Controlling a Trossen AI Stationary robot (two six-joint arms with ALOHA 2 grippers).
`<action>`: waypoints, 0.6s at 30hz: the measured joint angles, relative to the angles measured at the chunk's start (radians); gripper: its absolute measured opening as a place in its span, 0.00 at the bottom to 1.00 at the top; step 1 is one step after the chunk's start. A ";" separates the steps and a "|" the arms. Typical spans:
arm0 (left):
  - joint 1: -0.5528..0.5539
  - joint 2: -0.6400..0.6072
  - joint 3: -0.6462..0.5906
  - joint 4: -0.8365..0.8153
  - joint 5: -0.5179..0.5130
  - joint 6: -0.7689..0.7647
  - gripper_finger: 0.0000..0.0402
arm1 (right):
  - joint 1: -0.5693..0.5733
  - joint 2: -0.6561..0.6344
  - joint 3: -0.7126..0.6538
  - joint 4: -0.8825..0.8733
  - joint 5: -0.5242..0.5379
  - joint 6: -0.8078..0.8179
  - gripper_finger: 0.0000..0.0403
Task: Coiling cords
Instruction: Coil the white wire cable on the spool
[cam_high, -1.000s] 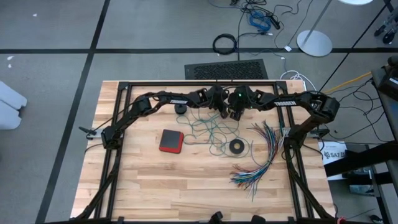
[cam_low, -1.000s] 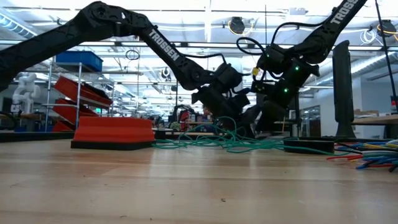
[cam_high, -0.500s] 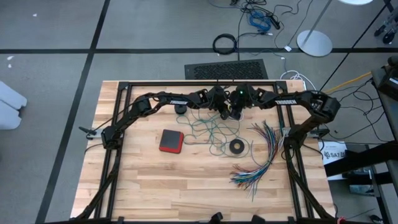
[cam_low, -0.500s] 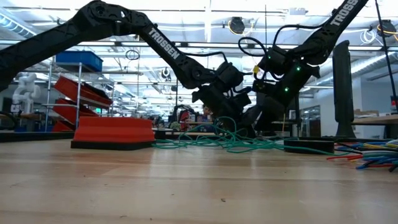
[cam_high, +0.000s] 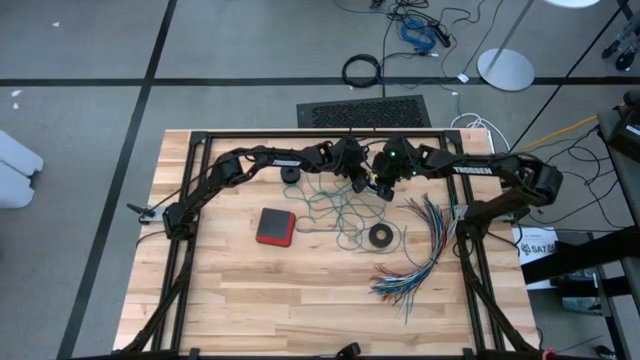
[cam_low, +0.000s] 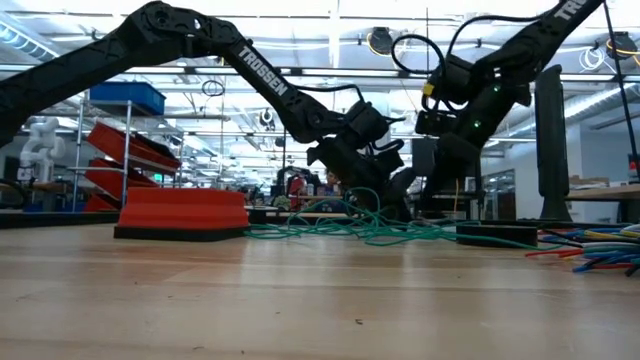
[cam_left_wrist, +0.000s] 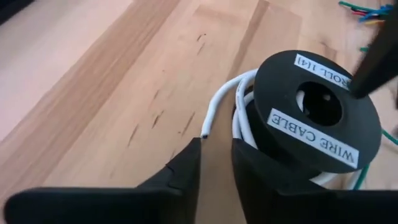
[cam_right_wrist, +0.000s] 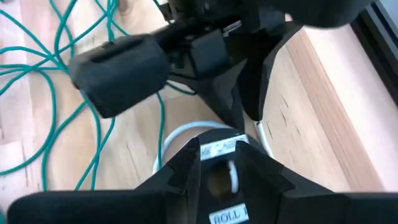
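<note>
A black spool (cam_left_wrist: 317, 118) with white labels lies at the table's far middle, and the white cord (cam_left_wrist: 221, 102) is wound on it. The cord's free end (cam_left_wrist: 204, 132) lies on the wood just ahead of my left gripper (cam_left_wrist: 214, 140), which is open with nothing between its fingers. My right gripper (cam_right_wrist: 222, 146) comes from the opposite side and is part open over the spool (cam_right_wrist: 221, 180). In the high view the two grippers, left (cam_high: 360, 183) and right (cam_high: 386, 185), nearly meet. The teal-green cord (cam_high: 340, 210) lies in loose tangled loops on the table beside them. My right gripper has the spool's labelled flat face (cam_right_wrist: 227, 214) between its two fingers, which slant down from the table's right. One finger (cam_left_wrist: 370, 62) reaches the flange beside the centre hole. The fingers hide the exact place of contact. Whether the spool is clear of the table cannot be told.
A red block (cam_high: 275, 226) lies left of the teal loops, and a black tape-like ring (cam_high: 380, 236) lies nearer. A fanned bundle of multicoloured wires (cam_high: 425, 250) fills the right side. The black frame rail (cam_high: 320, 134) runs along the far edge.
My right arm has raised its wrist and drawn a little toward the table's right edge, with its gripper tipping steeper over the spool.
</note>
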 joint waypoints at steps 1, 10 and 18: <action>0.000 -0.004 0.000 -0.007 0.006 0.001 0.28 | 0.000 0.000 -0.012 0.022 -0.002 0.007 0.22; -0.006 -0.057 -0.004 -0.109 0.093 0.085 0.50 | 0.052 -0.001 -0.078 0.112 -0.028 -0.010 0.22; 0.005 -0.118 -0.003 -0.153 0.089 0.187 0.51 | 0.062 -0.001 -0.112 0.112 0.024 -0.017 0.22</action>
